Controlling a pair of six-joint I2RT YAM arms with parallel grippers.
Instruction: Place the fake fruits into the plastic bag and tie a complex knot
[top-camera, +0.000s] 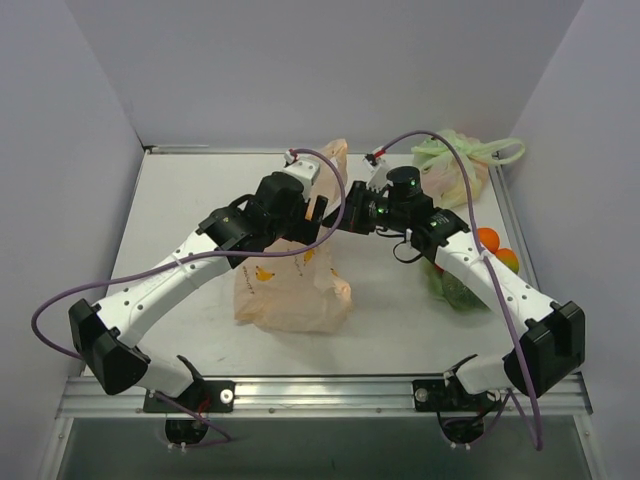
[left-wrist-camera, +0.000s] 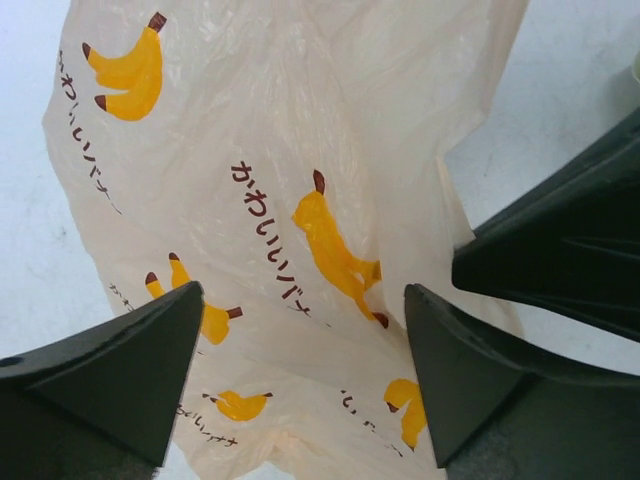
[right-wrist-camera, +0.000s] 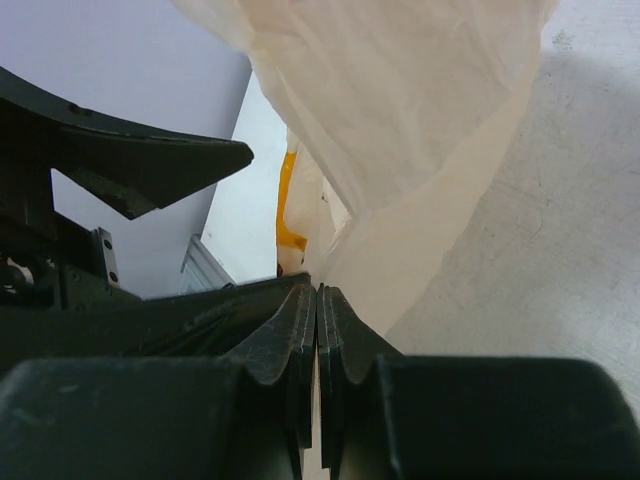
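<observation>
- The bag (top-camera: 290, 295) is thin peach film printed with yellow bananas and brown script. It sits mid-worktop (top-camera: 190, 200), with its top drawn up into a peak toward the back.
- Orange and green fruits (top-camera: 487, 238) lie outside it, beside the right arm.
- The right pincer (right-wrist-camera: 317, 300) is clamped on a fold of the film.
- The left pincer (left-wrist-camera: 300, 340) is spread wide, with banana-printed film showing across its gap.
- Both arms reach inward and meet at the raised top.
</observation>
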